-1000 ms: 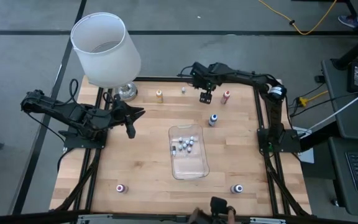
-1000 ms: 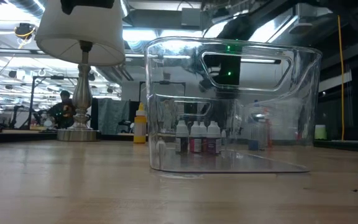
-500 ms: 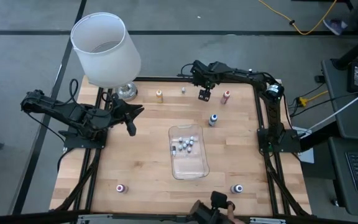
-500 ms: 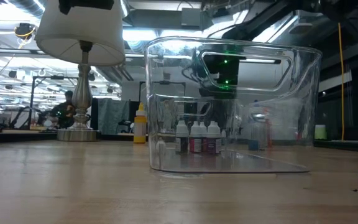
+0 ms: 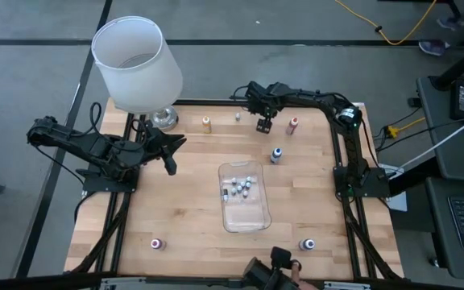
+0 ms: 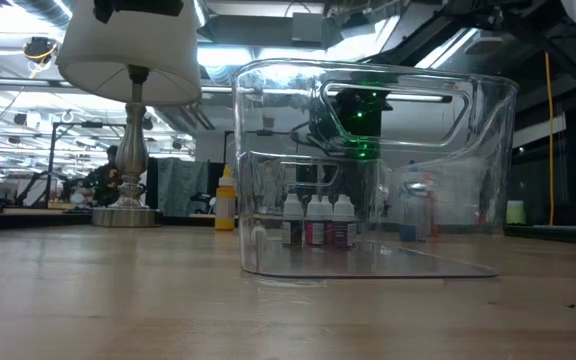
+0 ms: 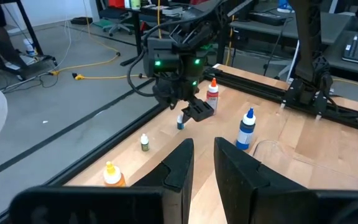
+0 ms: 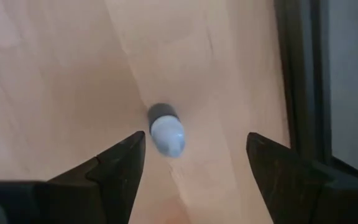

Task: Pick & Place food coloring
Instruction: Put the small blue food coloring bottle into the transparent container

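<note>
The clear tray [image 5: 244, 197] sits just right of centre in the high view, holding a cluster of small food coloring bottles [image 5: 242, 187] in its upper half; from the low view they stand upright in a row [image 6: 318, 220] behind its wall.

Other bottles stand loose on the table [image 5: 184, 209]; an orange one [image 5: 206, 123] and a small pale one [image 5: 238, 118] lie along the top edge, a red one [image 5: 293, 125] at upper right, a blue one [image 5: 276, 154] just above and right of the tray, a pink one [image 5: 157, 243] at lower left, a blue-grey one [image 5: 306, 244] at lower right; the white lamp [image 5: 138, 64] stands in the upper left corner.

My right tool [image 5: 264, 124] hangs over the top edge, between the pale bottle and the red one; its fingers stand wide apart, with a small blue-capped bottle [image 8: 166, 134] directly below between them, not gripped.

My left tool [image 5: 169, 167] waits at centre left, arm stretched in from the left edge, fingers [image 7: 178, 165] nearly together with a narrow gap, holding nothing.
</note>
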